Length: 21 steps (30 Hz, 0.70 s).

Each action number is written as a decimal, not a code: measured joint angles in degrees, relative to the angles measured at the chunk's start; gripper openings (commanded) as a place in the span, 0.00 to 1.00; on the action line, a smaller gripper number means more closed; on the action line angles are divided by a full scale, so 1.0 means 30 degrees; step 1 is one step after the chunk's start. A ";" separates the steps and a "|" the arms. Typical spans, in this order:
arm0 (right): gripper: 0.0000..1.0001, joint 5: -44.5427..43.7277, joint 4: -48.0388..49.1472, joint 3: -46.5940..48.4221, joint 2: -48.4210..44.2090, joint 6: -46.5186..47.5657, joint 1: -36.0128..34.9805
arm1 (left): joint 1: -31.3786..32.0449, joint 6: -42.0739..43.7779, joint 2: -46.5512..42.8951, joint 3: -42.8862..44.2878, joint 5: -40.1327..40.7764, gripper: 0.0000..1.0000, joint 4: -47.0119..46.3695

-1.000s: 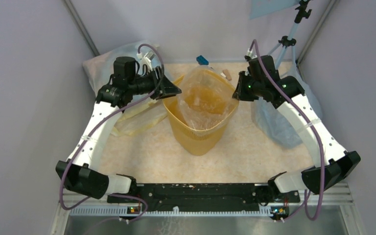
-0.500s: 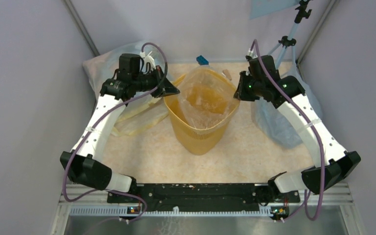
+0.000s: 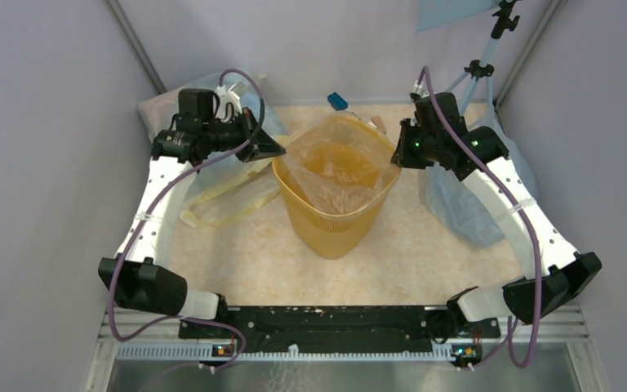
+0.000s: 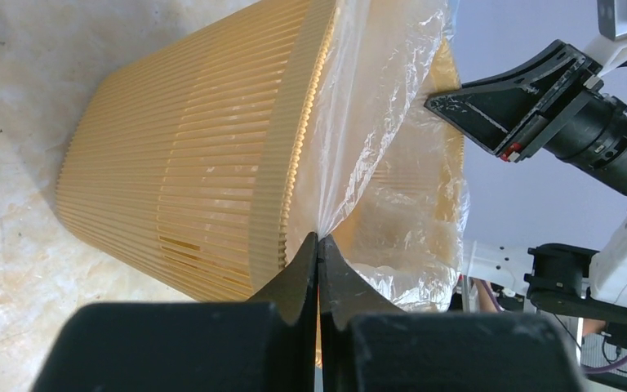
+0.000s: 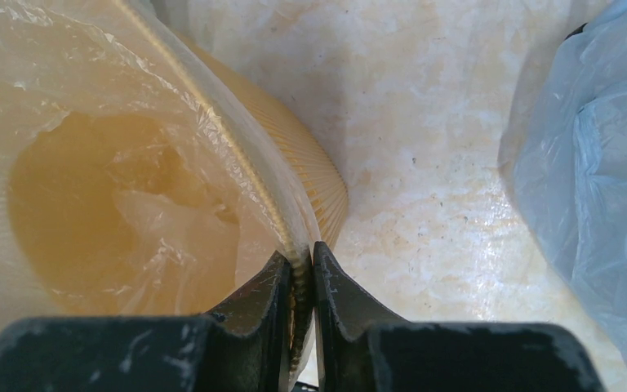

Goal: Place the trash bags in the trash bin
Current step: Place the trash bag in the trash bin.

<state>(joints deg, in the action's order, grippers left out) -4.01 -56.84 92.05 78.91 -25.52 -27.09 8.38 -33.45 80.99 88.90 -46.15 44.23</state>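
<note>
The trash bin [image 3: 335,220] stands upright in the middle of the top view on the pale, speckled worktop [image 3: 253,261], between the two arms. The trash bag [image 3: 339,155] sits inside it – clear, wrinkled film lining the mouth, its edge rising a little above the rim.

The left fingers [image 3: 273,149], just left of the bin's rim in the top view, are pressed fully together on a pinch of the bag's edge. In the left wrist view the film [image 4: 375,122] runs taut from the closed tips at lower centre up across the open mouth of the bin [image 4: 196,163], and the other arm's fingers [image 4: 490,114] show at the upper right, at the far rim.

The right fingers [image 3: 397,155] are at the bin's right rim in the top view. The right wrist view shows them nearly closed, one tip inside and one outside, clamped on the rim [image 5: 298,245], with the bag [image 5: 114,188] filling the left of that frame.

A bluish plastic sack [image 3: 457,204] lies on the worktop at the right, and a flat yellowish bag [image 3: 220,200] lies left of the bin, near its base
</note>
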 measured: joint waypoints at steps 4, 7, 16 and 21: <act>0.00 -0.0007 -0.0080 0.0000 -0.0036 0.0022 -0.0007 | -0.0612 0.0211 -0.0015 -0.0029 -0.0634 0.00 0.0233; 0.00 -0.0015 -0.0066 0.0000 -0.0029 0.0131 -0.0007 | -0.1202 0.0219 -0.0080 -0.0087 -0.1392 0.00 0.0357; 0.00 -0.0160 -0.0051 0.0000 -0.0029 0.0299 -0.0007 | -0.1392 -0.0481 -0.0816 -0.1494 -0.3009 0.00 -0.0240; 0.00 -0.0299 0.0109 0.0000 -0.0029 0.0299 -0.0022 | -0.1413 -0.0510 -0.1530 -0.2688 -0.3198 0.00 -0.0386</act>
<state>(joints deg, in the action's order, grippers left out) -4.91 -56.51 92.05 78.83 -24.62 -27.16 4.14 -34.98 76.40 80.84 -55.75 43.07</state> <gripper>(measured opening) 0.113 0.004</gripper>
